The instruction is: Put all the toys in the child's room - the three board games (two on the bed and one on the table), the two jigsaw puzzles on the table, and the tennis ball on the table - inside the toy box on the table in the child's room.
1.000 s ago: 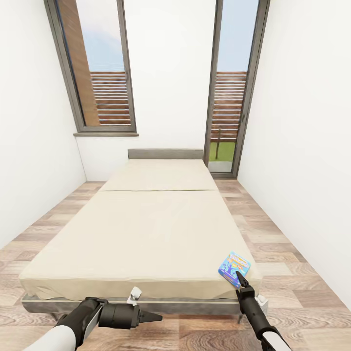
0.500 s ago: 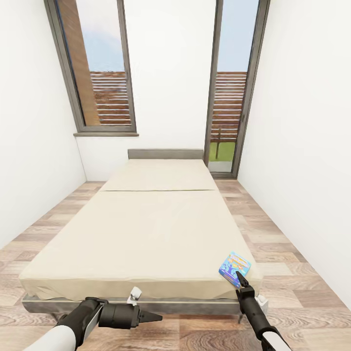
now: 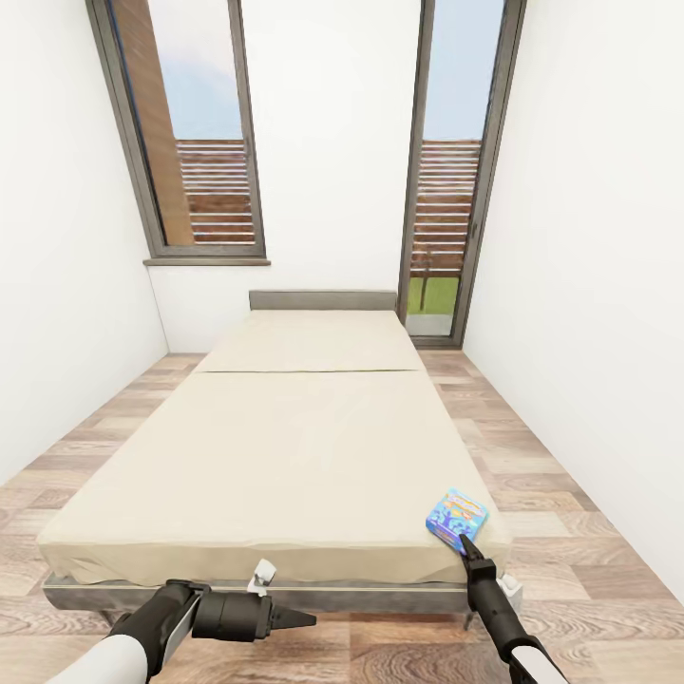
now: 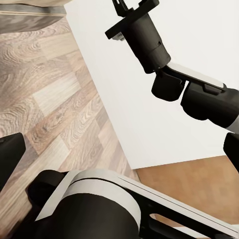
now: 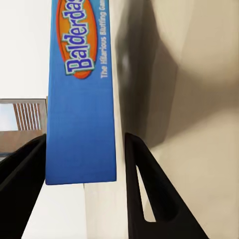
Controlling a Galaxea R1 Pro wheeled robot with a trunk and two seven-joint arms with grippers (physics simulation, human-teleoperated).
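Observation:
A small blue board game (image 3: 457, 514) lies flat on the near right corner of the bed (image 3: 285, 446), a low beige mattress on a thin grey frame. My right gripper (image 3: 465, 541) reaches up to the box's near edge. In the right wrist view the blue box (image 5: 82, 99), printed "Balderdash", sits between the two dark fingers (image 5: 144, 189); one finger touches it and a narrow gap shows at the other, so the right gripper (image 5: 85, 135) is open around it. My left gripper (image 3: 306, 618) hovers low before the bed's foot, open and holding nothing.
White walls close in on both sides, with strips of wood floor (image 3: 560, 532) along the bed. A tall window (image 3: 199, 133) and a glass door (image 3: 446, 190) stand at the far end. A small white bracket (image 3: 261, 577) sits on the bed's foot rail.
The right gripper's fingertips have shifted very slightly at the box's near edge. The blue box has shifted slightly; the left arm and the view have not moved.

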